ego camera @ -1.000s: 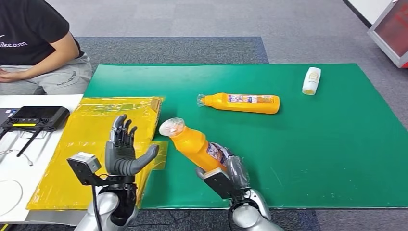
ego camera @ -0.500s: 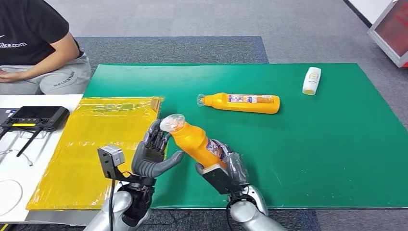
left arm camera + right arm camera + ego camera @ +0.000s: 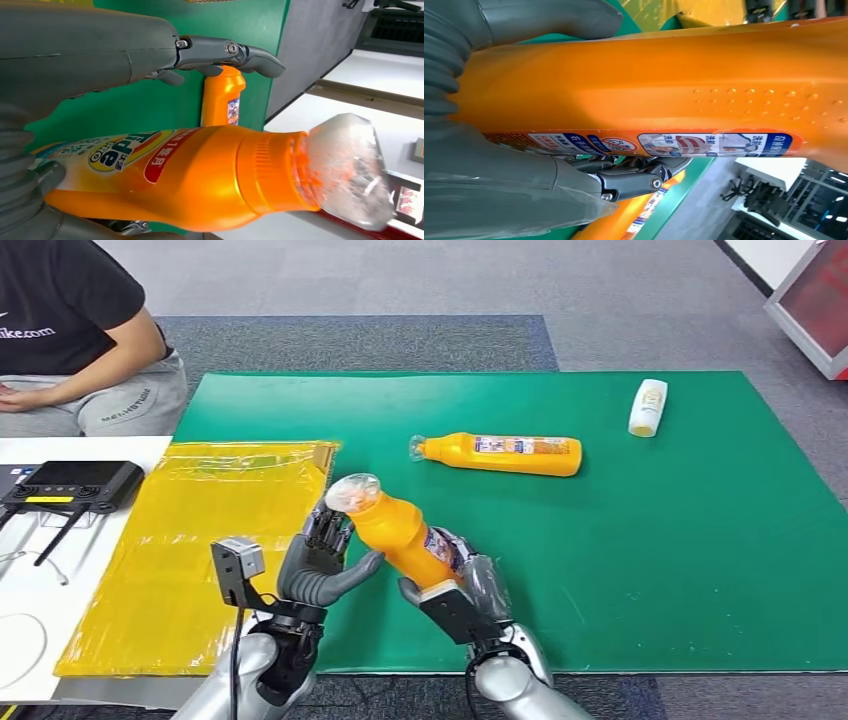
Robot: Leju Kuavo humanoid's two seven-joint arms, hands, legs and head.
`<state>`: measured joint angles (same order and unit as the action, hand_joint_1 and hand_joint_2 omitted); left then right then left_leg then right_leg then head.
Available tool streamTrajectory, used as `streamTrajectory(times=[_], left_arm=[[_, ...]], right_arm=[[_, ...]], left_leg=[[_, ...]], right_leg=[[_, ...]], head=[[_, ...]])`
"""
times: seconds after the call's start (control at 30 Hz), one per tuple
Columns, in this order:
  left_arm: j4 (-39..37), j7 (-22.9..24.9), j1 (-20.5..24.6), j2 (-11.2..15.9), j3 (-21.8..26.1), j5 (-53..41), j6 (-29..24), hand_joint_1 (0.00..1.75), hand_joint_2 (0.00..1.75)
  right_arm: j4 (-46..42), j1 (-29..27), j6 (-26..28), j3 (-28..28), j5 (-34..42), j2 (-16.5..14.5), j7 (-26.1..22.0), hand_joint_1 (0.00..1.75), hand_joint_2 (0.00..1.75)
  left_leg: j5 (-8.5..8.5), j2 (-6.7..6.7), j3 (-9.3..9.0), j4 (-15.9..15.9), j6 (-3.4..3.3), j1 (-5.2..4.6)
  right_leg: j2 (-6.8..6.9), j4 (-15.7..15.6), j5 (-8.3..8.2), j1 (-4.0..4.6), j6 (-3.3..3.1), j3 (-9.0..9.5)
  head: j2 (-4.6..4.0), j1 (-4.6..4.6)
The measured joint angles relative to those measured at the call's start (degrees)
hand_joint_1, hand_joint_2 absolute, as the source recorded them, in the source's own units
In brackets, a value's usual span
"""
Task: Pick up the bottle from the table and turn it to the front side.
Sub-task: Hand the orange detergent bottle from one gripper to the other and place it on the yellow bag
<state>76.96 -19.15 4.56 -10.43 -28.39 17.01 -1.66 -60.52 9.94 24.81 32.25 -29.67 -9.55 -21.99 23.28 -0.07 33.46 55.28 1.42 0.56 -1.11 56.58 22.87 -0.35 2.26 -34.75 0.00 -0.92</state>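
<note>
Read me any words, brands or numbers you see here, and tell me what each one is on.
"ide" and "PRO", start cut off: held orange bottle, left wrist view.
"ike.com", start cut off: person's black shirt.
Back label print on the held bottle, right wrist view: blurred.
Lying orange bottle and white bottle labels: too small.

It looks like a robot test room in an office. Grey carpet floor (image 3: 620, 300) is seen, a bench (image 3: 700, 560) is covered with a green mat, and a black box with antennas (image 3: 70, 485) is set on a white desk (image 3: 30, 620).
</note>
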Motion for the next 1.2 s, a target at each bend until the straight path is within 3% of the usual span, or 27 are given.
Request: streamTrajectory(times=[0.7, 1.17, 1.2], left_arm=[[-1.71, -1.18, 3.12, -0.09, -0.05, -0.57, 2.35, 0.00, 1.75], [-3.64, 1.07, 4.59, -0.33, -0.05, 2.60, 3.85, 0.00, 1.75], [-3.79, 1.26, 4.73, -0.33, -0.06, 2.75, 3.91, 0.21, 1.75]], right_arm=[[-0.16, -0.12, -1.02, 3.21, -1.82, 0.15, -0.15, 1.75, 1.75], [0.23, -0.09, -0.20, 3.48, -0.49, 0.15, -0.72, 1.75, 1.75], [0.23, -0.11, -0.08, 3.49, -0.31, 0.15, -0.74, 1.75, 1.75]], left_leg=[[0.00, 0.00, 0.01, 0.00, 0.00, 0.00], [0.00, 0.00, 0.02, 0.00, 0.00, 0.00], [0.00, 0.00, 0.02, 0.00, 0.00, 0.00]], right_leg=[[0.00, 0.00, 0.00, 0.00, 0.00, -0.02], [0.00, 0.00, 0.00, 0.00, 0.00, -0.03], [0.00, 0.00, 0.00, 0.00, 0.00, -0.03]], head=[[0.00, 0.00], [0.00, 0.00], [0.00, 0.00]])
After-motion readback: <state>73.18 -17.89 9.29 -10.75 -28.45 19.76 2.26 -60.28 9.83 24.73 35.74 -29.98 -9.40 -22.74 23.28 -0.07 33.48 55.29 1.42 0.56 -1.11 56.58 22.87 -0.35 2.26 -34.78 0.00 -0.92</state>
